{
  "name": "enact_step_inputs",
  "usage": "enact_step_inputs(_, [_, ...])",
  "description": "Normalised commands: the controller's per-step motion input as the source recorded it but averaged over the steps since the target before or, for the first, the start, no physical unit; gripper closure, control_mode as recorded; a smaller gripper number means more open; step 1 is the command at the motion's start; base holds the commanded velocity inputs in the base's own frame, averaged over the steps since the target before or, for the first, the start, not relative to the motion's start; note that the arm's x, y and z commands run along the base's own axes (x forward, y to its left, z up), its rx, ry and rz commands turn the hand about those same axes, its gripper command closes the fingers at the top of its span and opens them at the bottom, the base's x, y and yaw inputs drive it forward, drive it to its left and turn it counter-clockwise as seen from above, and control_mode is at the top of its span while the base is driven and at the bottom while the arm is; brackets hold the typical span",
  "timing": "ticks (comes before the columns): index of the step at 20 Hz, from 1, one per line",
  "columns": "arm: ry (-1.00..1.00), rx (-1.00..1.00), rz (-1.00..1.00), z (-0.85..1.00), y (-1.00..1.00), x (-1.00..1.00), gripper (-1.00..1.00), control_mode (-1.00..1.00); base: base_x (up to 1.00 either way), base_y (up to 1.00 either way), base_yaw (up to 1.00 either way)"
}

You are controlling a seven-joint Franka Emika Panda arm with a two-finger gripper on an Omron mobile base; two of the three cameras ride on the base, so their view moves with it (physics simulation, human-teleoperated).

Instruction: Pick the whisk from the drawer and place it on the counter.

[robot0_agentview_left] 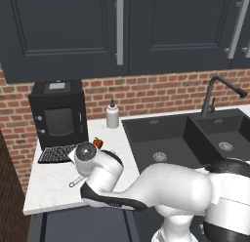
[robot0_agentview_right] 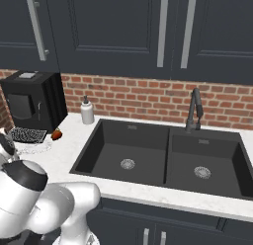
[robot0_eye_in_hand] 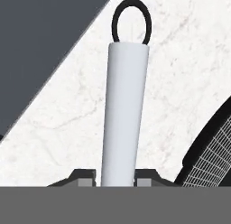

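While the gripper [robot0_eye_in_hand: 116, 177] is clamped on the whisk [robot0_eye_in_hand: 124, 110] handle, holding it over the white counter [robot0_eye_in_hand: 180, 60] beside the open drawer [robot0_eye_in_hand: 40, 47], the placing step is under way, so next lower and release.

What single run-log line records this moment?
gripper: shut on whisk handle | whisk: over counter | drawer: open
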Motion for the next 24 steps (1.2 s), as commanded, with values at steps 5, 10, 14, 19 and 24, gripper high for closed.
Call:
enact_step_inputs(5, [0.06, 0.0, 0.0, -0.27, -0.12, 0.81, -1.0, -1.0, 0.0, 0.0, 0.0])
enact_step_inputs(10, [0.0, -0.03, 0.0, -0.33, -0.09, 0.42, -1.0, -1.0, 0.0, 0.0, 0.0])
enact_step_inputs(14, [0.0, 0.01, 0.0, 0.05, -0.02, 0.03, -1.0, -1.0, 0.0, 0.0, 0.0])
enact_step_inputs(19, [-0.13, 0.09, 0.0, 0.81, -0.23, -0.62, -1.0, -1.0, 0.0, 0.0, 0.0])
enact_step_inputs(24, [-0.29, 0.24, -0.01, 1.0, -0.91, -0.97, -1.0, -1.0, 0.0, 0.0, 0.0])
